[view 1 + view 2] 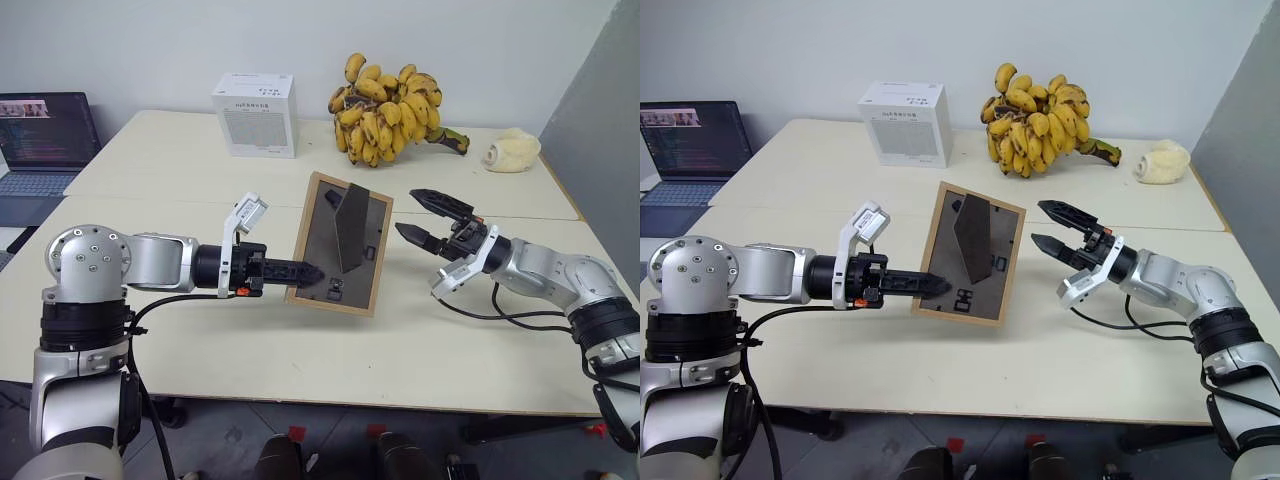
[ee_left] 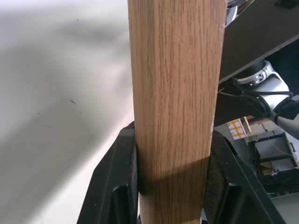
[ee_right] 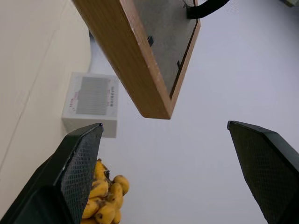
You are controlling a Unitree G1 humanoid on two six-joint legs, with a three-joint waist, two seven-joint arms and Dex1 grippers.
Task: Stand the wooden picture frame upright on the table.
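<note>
The wooden picture frame is held tilted over the middle of the table. Its dark grey back faces me and the fold-out stand sticks out. I cannot tell whether its lower edge touches the tabletop. My left gripper reaches in from the left and is shut on the frame's left wooden edge; a black finger lies against each face. My right gripper hangs open just right of the frame, apart from it. In the right wrist view its two fingers stand wide below the frame's corner.
At the back of the table stand a white printed box, a large bunch of bananas and a cream lumpy object. An open laptop sits on another surface at the far left. A seam crosses the table behind the frame.
</note>
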